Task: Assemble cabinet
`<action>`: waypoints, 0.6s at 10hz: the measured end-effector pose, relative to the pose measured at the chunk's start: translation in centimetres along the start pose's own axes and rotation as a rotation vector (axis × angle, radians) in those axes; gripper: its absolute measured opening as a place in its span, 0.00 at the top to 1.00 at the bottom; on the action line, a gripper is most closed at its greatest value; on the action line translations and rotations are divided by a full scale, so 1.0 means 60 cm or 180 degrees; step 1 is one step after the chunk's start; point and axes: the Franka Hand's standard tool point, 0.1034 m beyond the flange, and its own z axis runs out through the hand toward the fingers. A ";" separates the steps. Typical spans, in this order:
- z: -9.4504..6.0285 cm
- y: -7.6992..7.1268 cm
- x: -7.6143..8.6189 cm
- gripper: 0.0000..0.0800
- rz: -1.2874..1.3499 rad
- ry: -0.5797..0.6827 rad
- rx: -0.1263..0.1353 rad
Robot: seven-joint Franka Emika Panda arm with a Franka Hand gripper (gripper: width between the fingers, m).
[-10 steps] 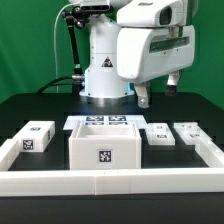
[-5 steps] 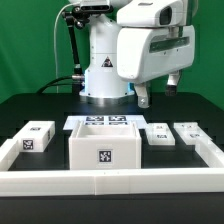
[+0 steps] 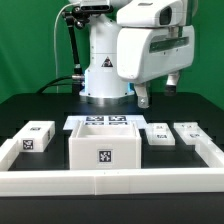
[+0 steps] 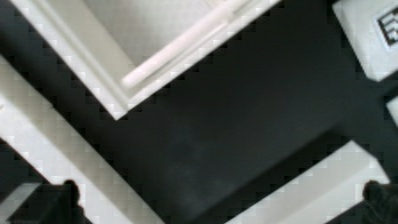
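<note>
**Gripper spread wide above the table, cabinet standing clear of it**

The arm (image 3: 105, 60) stands at the back of the black table (image 3: 40, 105). Its gripper (image 3: 156, 92) hangs above the table near the white rail's front right corner, toward the exterior view's right, and touches nothing. In the wrist view the gripper (image 4: 214, 205) shows two dark fingers (image 4: 45, 203) set far apart, with dark table (image 4: 231, 140) and white strips between them.

The cabinet (image 3: 104, 145) — the largest white box — sits upright near the middle of the table. It lies inside the low white rail (image 3: 110, 183) that runs along the front and up both sides. Its front face bears one square black-and-white tag (image 3: 104, 156). Just behind it the marker board (image 3: 104, 122) lies flat, carrying several such tags.

At the exterior view's left, near the cabinet but apart from it, sits the left block (image 3: 36, 137), tagged on its top and front. At the exterior view's right two flatter pieces lie side by side — the mid block (image 3: 158, 133) and the end block (image 3: 187, 132), each with a tag on top.

The tag patterns are too small to read.

The wrist view is blurred. It shows white strips (image 4: 125, 95) meeting in a corner, but I cannot tell which part they belong to.
</note>
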 end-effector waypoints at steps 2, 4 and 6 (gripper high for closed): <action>0.007 0.012 -0.026 0.00 -0.0479 -0.0001 0.0003; 0.010 0.009 -0.031 0.00 -0.0455 -0.0020 0.0046; 0.012 0.009 -0.032 0.00 -0.0454 -0.0021 0.0050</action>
